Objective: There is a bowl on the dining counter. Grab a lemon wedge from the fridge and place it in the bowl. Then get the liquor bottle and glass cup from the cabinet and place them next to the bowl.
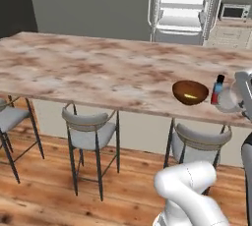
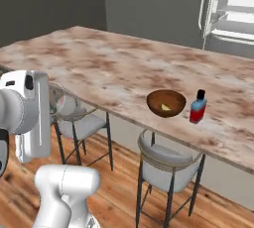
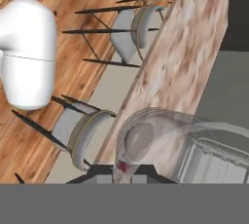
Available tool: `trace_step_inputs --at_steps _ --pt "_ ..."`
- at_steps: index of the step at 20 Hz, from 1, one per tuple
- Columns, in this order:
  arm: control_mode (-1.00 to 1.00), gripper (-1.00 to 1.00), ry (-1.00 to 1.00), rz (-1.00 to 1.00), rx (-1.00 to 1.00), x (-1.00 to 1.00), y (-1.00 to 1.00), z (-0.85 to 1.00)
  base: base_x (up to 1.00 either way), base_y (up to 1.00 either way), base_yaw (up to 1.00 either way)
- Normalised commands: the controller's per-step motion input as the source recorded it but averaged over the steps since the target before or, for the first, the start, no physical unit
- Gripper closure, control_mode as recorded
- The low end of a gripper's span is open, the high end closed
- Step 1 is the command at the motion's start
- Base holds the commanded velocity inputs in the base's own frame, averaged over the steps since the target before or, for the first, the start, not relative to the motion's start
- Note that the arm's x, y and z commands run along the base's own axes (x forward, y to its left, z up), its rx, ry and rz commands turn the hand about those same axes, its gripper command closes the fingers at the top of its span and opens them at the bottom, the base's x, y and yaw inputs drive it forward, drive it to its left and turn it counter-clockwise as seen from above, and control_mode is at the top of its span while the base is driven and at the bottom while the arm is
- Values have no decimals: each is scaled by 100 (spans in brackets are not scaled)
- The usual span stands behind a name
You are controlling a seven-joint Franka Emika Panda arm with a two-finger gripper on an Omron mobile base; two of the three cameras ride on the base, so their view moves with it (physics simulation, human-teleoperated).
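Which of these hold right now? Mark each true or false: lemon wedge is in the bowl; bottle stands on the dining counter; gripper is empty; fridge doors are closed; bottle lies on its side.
1. The lemon wedge lies in the bowl: true.
2. The liquor bottle stands on the dining counter: true.
3. The gripper is empty: false, it holds the glass cup.
4. The fridge is closed: false, its shelves show.
5. The bottle lies on its side: false, upright.
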Motion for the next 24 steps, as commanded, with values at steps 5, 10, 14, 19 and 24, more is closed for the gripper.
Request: trace_step_inputs --at_steps 5,10,14,19,24 --pt "100 100 0 0 0 0 0 0 66 77 -46" --pt "100 100 0 0 0 0 0 0 67 59 -53" --pt "100 100 0 0 0 0 0 0 74 58 -50" --pt "100 100 0 0 0 0 0 0 95 64 -36" --pt "-100 100 15 -3 0 40 6 -7 60 19 -10"
